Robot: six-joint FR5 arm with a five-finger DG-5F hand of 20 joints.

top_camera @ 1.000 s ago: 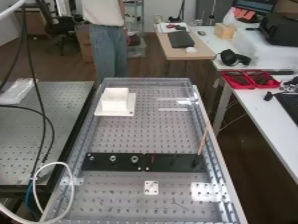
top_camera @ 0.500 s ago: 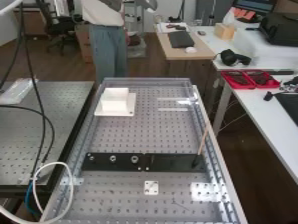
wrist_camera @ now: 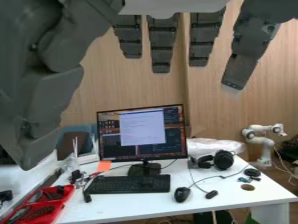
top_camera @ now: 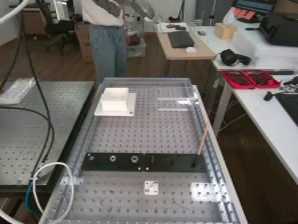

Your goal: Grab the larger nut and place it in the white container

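Note:
At the top edge of the high view the grey hand (top_camera: 142,7) hangs far beyond and above the bench, partly cut off. In the wrist view the hand (wrist_camera: 163,42) has its fingers straight and spread, its thumb off to one side, nothing held. The larger nut (top_camera: 113,158) stands on the black bar (top_camera: 173,162) between the smaller nut (top_camera: 91,158) and the bearing (top_camera: 134,159). Near the bench's far left corner sits the white container (top_camera: 115,100) on a white base.
A thin orange-brown stick (top_camera: 203,142) rises from the bar's right part. A white bracket (top_camera: 151,187) lies nearer on the bench (top_camera: 143,137). Cables hang at the left. Facing the wrist camera is a white desk (wrist_camera: 199,199) with a monitor (wrist_camera: 142,132) and red trays (wrist_camera: 41,202).
The hand has come into the high view at the top edge and sits slightly lower there than half a second ago. The parts on the bar and the white container have not moved.

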